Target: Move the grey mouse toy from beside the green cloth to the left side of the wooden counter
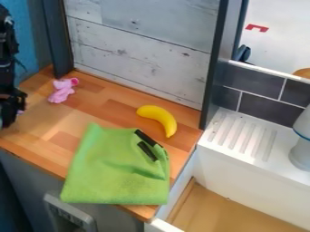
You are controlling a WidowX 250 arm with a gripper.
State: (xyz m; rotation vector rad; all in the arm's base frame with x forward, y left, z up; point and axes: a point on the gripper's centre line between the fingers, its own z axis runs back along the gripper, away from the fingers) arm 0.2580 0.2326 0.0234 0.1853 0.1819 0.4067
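At the left edge of the camera view, the black gripper (11, 106) hangs over the wooden counter's left end. A small pinkish bit shows beside it. The nearest separate thing is a pink soft toy (61, 90), lying to its right and apart from it. A yellow banana (160, 118) lies curved on the counter near the back panel. In front of the banana, a green cloth (112, 170) is spread with folds at its right side and hangs past the front edge. Two short black strips (147, 151) lie on the cloth's upper right part.
The wooden counter (109, 106) is bounded behind by a whitish plank panel (139, 50) and dark posts. To the right stand a white ridged drainboard (242, 136), a sink basin with a wooden-looking floor (224, 210), and a white faucet-like object (301, 147).
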